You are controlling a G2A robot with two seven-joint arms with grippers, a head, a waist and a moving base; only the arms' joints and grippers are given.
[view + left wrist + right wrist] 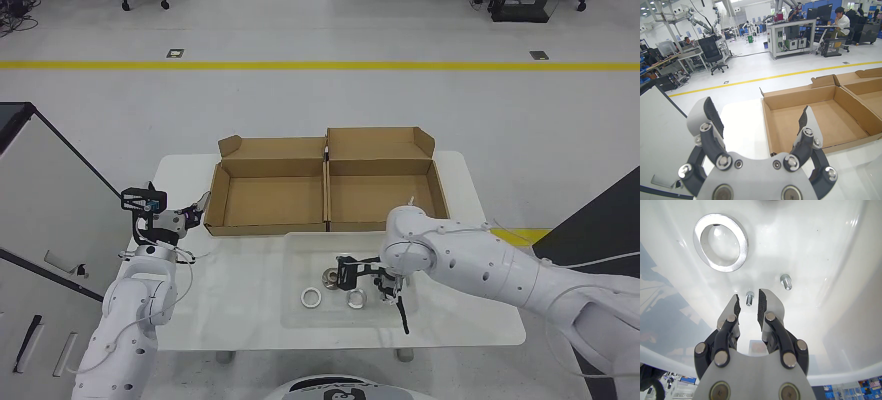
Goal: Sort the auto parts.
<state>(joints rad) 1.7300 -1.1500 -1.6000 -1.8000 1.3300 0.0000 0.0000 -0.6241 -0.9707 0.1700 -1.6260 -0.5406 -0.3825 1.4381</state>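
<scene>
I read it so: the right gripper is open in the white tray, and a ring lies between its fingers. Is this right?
Not quite. The right gripper is open in the white tray, but a bolt lies between its fingers, not a ring. The ring lies apart from the gripper, farther along the tray. The right wrist view shows this.

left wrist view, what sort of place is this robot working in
Most likely a robotics lab or test floor. Other robot arms are mounted in the background, a small humanoid robot stands beyond them, and a yellow line runs across the open white floor.
</scene>
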